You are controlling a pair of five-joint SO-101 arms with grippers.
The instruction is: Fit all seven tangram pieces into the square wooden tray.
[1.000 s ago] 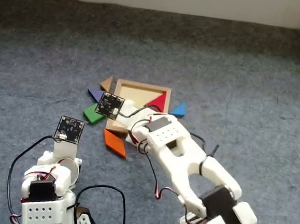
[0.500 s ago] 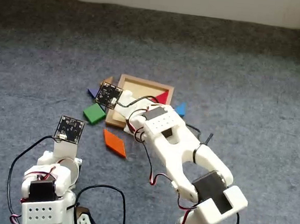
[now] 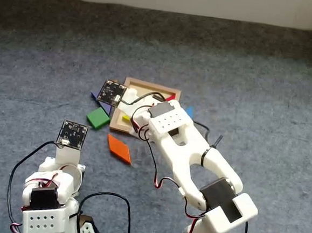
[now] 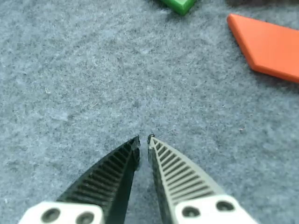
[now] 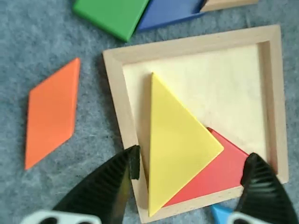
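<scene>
Reaching farther over the tray (image 5: 114, 93), the right hand (image 5: 194, 162) was held spread above the yellow triangle (image 5: 177, 144), judged not yet seated flat.

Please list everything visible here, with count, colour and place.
wooden tray: one, pale wood, on the carpet
red triangle: one, red, tray corner
yellow triangle: one, yellow, in the tray, partly over red triangle
orange parallelogram: one, orange, beside the tray
green square: one, green, outside the tray
dark blue triangle: one, dark blue, beside the green square
tan piece: one, tan, beside the dark blue triangle
light blue piece: one, light blue, outside the tray
left gripper: one, dark, shut, over bare carpet
right gripper: one, dark, open, over the yellow triangle
</scene>
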